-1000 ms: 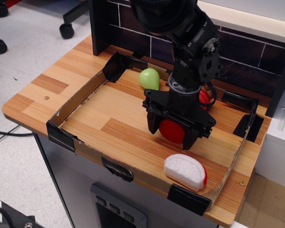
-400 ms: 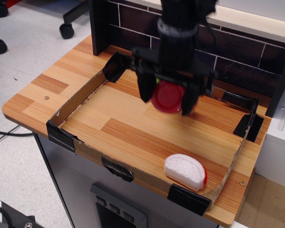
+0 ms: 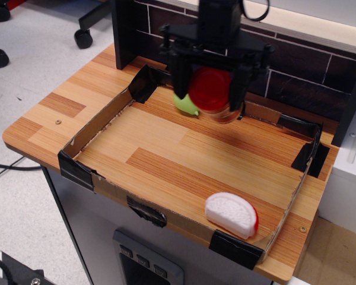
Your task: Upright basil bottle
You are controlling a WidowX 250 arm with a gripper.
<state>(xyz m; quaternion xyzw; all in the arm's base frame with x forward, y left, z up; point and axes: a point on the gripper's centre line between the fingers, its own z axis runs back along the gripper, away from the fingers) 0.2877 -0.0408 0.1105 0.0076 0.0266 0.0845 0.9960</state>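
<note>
The basil bottle (image 3: 210, 90) hangs in the air between my black fingers, its wide red cap facing the camera and its brownish body showing just below and behind the cap. My gripper (image 3: 209, 89) is shut on it, well above the tray floor near the back wall. The bottle lies roughly horizontal, cap toward the front. The label is hidden.
A shallow cardboard tray (image 3: 107, 122) with black tape corners sits on the wooden table. A green pear (image 3: 186, 105) lies at the tray's back, partly behind my left finger. A white-and-red half-round toy (image 3: 232, 214) lies at the front right. A dark brick wall (image 3: 296, 77) stands behind.
My gripper has risen from the tray floor with the bottle in it and moved toward the back wall. The pear and the half-round toy have not moved.
</note>
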